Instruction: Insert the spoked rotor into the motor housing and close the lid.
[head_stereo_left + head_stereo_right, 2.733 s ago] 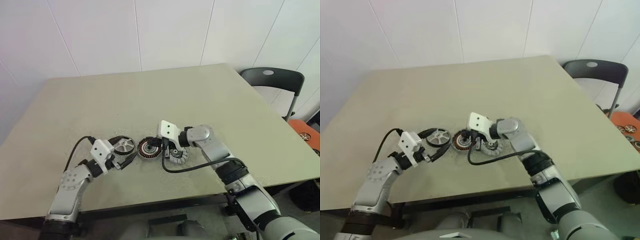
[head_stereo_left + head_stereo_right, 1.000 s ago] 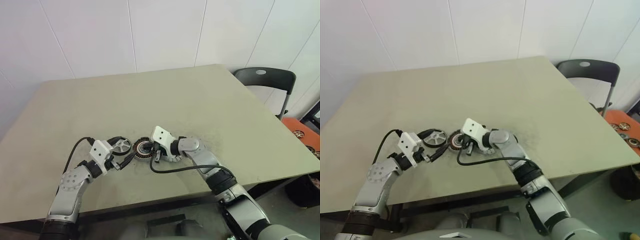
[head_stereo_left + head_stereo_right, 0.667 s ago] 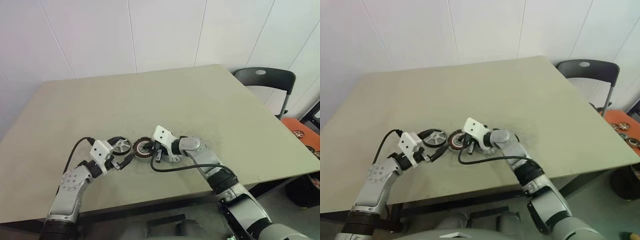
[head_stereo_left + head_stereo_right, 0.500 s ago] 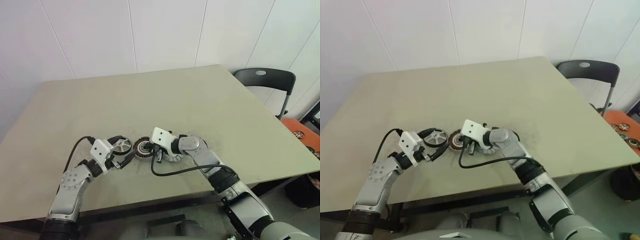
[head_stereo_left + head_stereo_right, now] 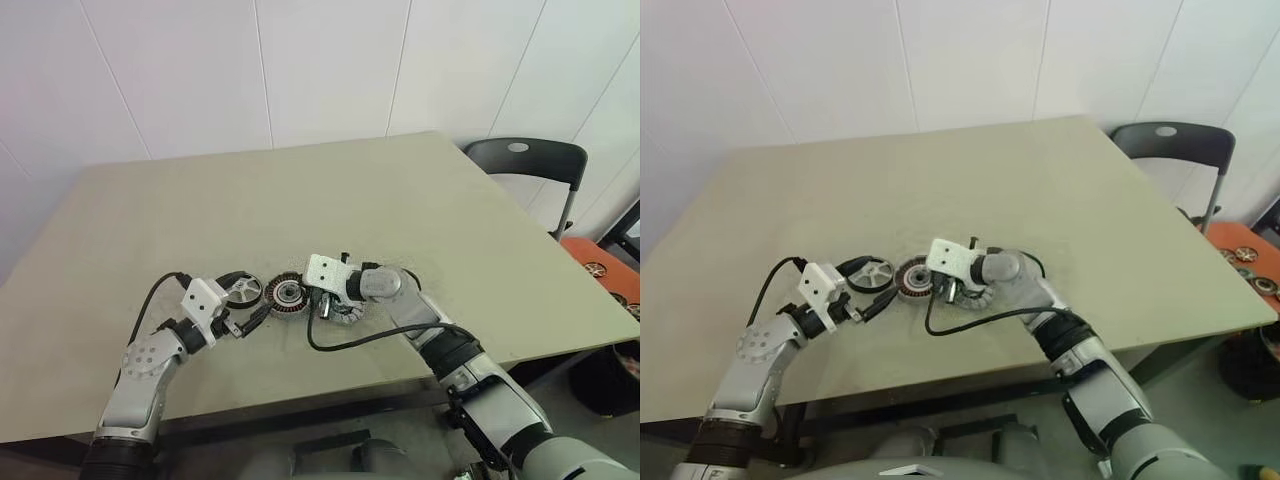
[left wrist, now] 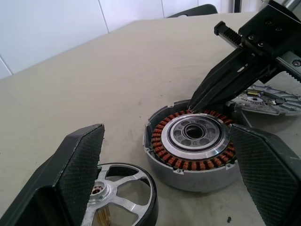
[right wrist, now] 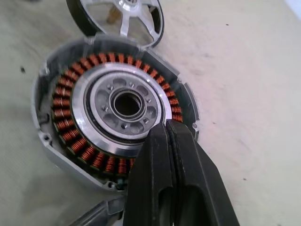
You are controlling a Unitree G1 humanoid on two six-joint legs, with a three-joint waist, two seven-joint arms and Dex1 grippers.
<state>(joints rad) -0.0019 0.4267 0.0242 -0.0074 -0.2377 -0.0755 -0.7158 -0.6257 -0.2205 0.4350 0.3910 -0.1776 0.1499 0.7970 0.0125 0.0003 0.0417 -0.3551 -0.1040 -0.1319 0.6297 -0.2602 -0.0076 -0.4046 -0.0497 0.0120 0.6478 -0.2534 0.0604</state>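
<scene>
Copper-wound motor housing (image 6: 190, 146) flat on table; black-rimmed spoked rotor beside; lid opposite

Spoked rotor, motor housing (image 5: 288, 294) and lid side by side, left to right, on the table (image 5: 330, 200).

No lettering seems readable on any part here.

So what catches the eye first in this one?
The round motor housing with its ring of copper-brown windings sits mid-table, the right gripper shut with its black fingertips at the windings' edge. The black-rimmed rotor with silver spokes lies beside it, by the open left gripper.
</scene>
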